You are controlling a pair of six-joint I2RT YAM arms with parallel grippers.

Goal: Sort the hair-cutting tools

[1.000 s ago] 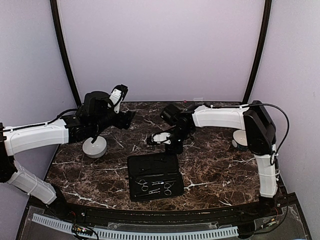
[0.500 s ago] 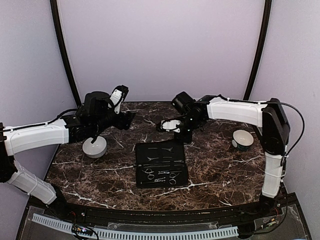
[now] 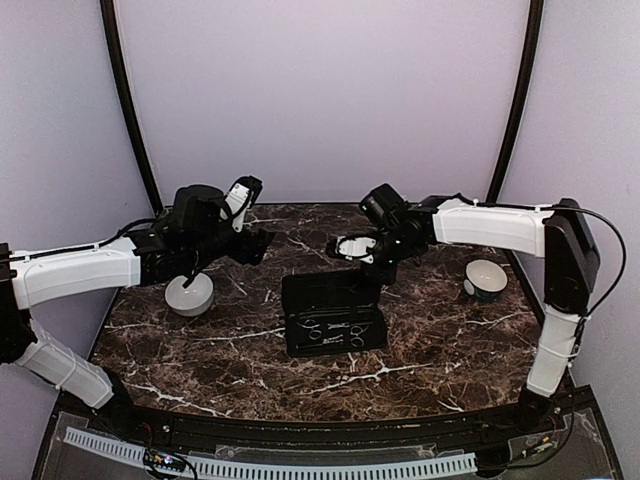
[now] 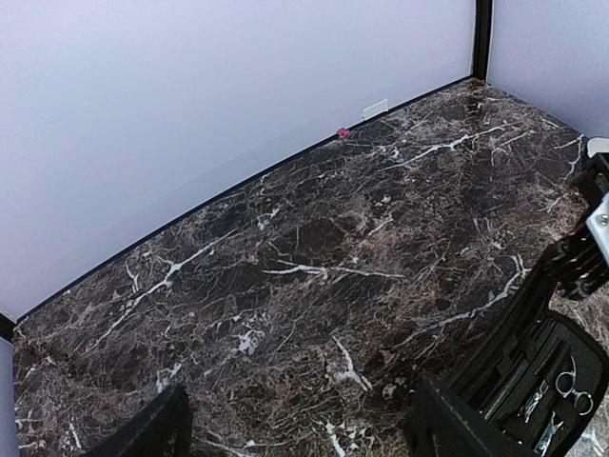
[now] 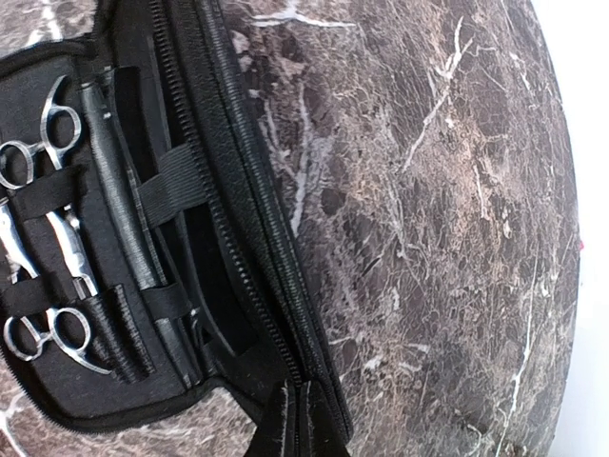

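Left gripper (image 3: pixel 262 243) hangs above the left part of the marble table (image 3: pixel 440 340), jaws spread wide, nothing between them, touching nothing; its wrist view shows both dark fingers (image 4: pixel 143 433) far apart over bare marble

White left bowl (image 3: pixel 190 293) sits on the table below the left arm, well apart from the case

Black case (image 3: pixel 335 318) lies mid-table, unzipped, far flap lifted up at an angle, near half flat on the marble

Scissors (image 5: pixel 43 133), silver with ring handles, sit strapped inside the flat half, a second pair (image 5: pixel 48 335) further along; slim dark combs (image 5: pixel 124 224) lie beside them under the elastic bands, all still in the case

Right gripper (image 3: pixel 368 268) is at the case's far edge, fingers (image 5: pixel 290 424) pressed together, pinching the zipper rim of the raised flap

White right bowl (image 3: pixel 485 278) stands near the right edge, apart from the case
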